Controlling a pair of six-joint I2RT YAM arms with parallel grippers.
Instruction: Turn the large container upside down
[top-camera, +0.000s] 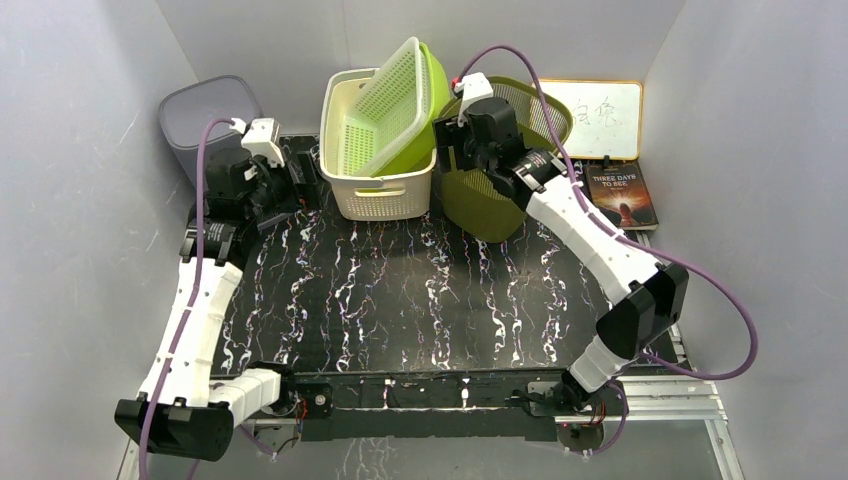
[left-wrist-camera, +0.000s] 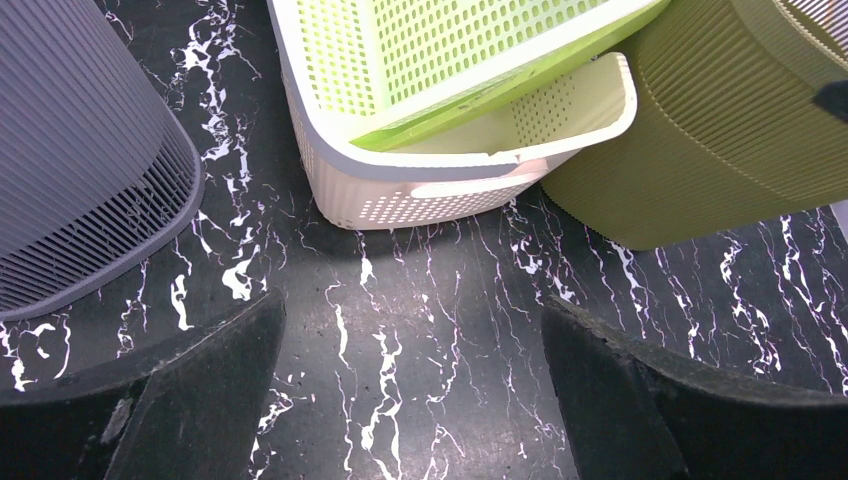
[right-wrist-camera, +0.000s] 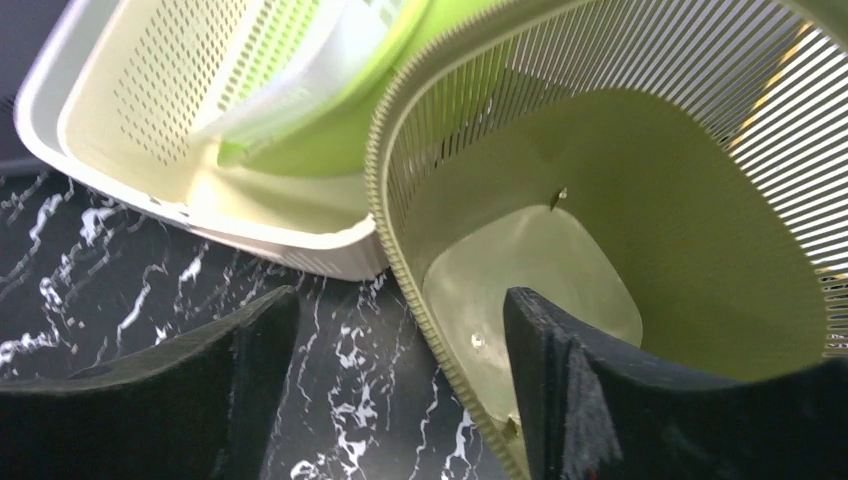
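Note:
The large container, an olive-green ribbed bin (top-camera: 490, 205), stands upright at the back right of the marbled table, touching a cream basket (top-camera: 375, 185). My right gripper (right-wrist-camera: 400, 380) is open and straddles the bin's near rim (right-wrist-camera: 385, 200). One finger (right-wrist-camera: 590, 400) sits inside the bin and the other (right-wrist-camera: 200, 390) outside over the table, with a gap left to the rim. Over bare tabletop in front of the cream basket (left-wrist-camera: 400, 190), my left gripper (left-wrist-camera: 415, 390) is open and holds nothing. In that view the olive bin (left-wrist-camera: 700, 150) lies to the right.
A light green perforated basket (top-camera: 395, 100) leans tilted inside the cream basket. A grey slatted bin (top-camera: 205, 115) stands at the back left, close to my left arm. A whiteboard (top-camera: 605, 105) and a book (top-camera: 622, 195) lie to the right of the olive bin. Walls enclose three sides.

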